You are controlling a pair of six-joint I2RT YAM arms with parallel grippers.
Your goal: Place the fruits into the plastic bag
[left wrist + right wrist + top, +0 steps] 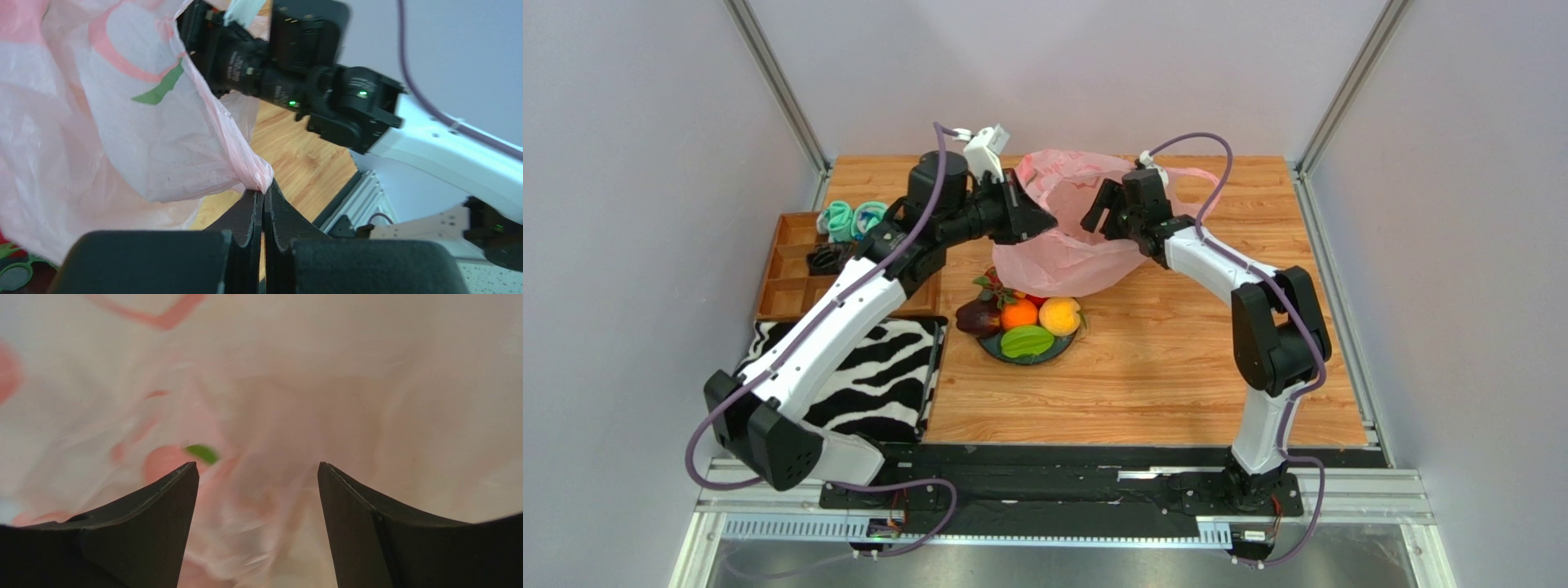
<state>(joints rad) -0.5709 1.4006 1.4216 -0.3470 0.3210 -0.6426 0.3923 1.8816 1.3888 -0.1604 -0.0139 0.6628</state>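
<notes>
The left claw (264, 197) is pressed together on a pinched fold of the plastic bag (123, 122), its two fingers meeting with only thin pink film between them; this looks like a grip on the rim, meant to lift one side of the mouth and keep it from collapsing. Facing it, the right claw (258, 471) stands with its jaws well apart and nothing between them, pointed into pale printed film that fills its own view, so it seems to be reaching at the opposite side of the mouth to spread it; whether a fingertip touches the film I cannot tell. Between the two claws the plastic bag (1063, 245) hangs raised and slack over the middle of the table (1210, 368), toward its far edge, its lower part resting on the wood. Just in front of it, toward the near edge, the fruits (1020, 316) sit heaped on a dark plate (1071, 342), none yet inside, so loading appears not to have begun. A zebra-striped cloth (879, 380) lies at the near left corner, apart from all this
</notes>
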